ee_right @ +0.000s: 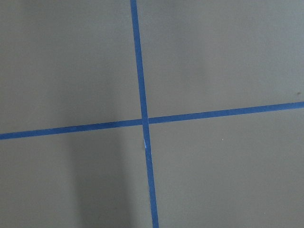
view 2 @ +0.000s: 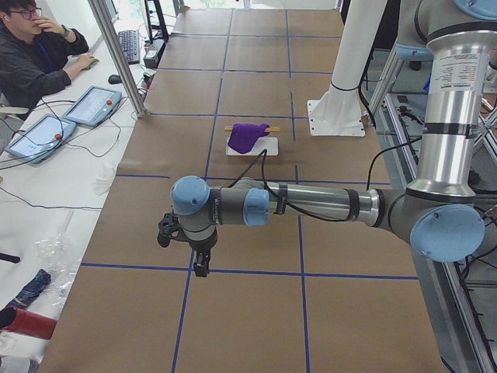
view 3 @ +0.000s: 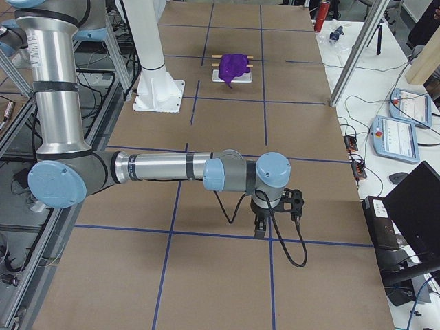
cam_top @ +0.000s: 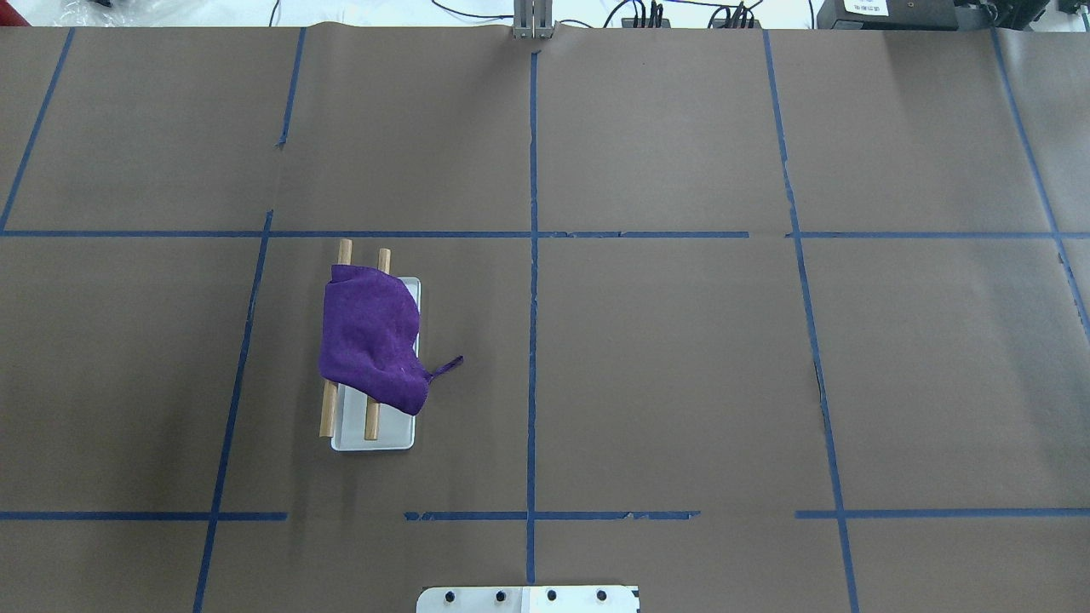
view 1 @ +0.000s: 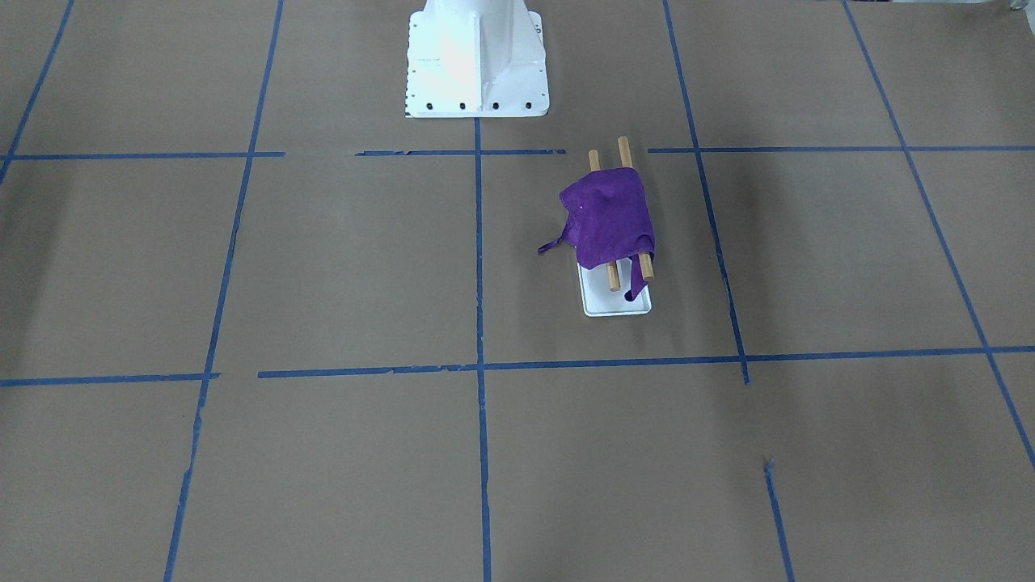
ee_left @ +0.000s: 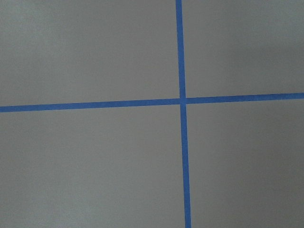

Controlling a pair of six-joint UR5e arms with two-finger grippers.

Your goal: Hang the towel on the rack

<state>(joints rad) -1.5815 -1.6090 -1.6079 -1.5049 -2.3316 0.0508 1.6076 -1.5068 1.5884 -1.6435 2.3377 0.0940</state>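
The deep purple towel [view 1: 608,217] lies draped across the two wooden bars of the rack [view 1: 624,150], which stands on a white base [view 1: 618,305]. Its loop tag sticks out to one side. Towel [cam_top: 370,336] and rack [cam_top: 345,251] show left of centre in the overhead view. My left gripper [view 2: 200,268] shows only in the exterior left view, far from the rack over the table's end; I cannot tell if it is open. My right gripper [view 3: 260,230] shows only in the exterior right view, over the other end; I cannot tell its state. Both wrist views show only brown paper and blue tape.
The table is covered in brown paper with a blue tape grid [cam_top: 533,255]. The robot's white pedestal [view 1: 477,65] stands behind the rack. An operator [view 2: 31,54] sits by tablets [view 2: 93,105] beyond the table's far side.
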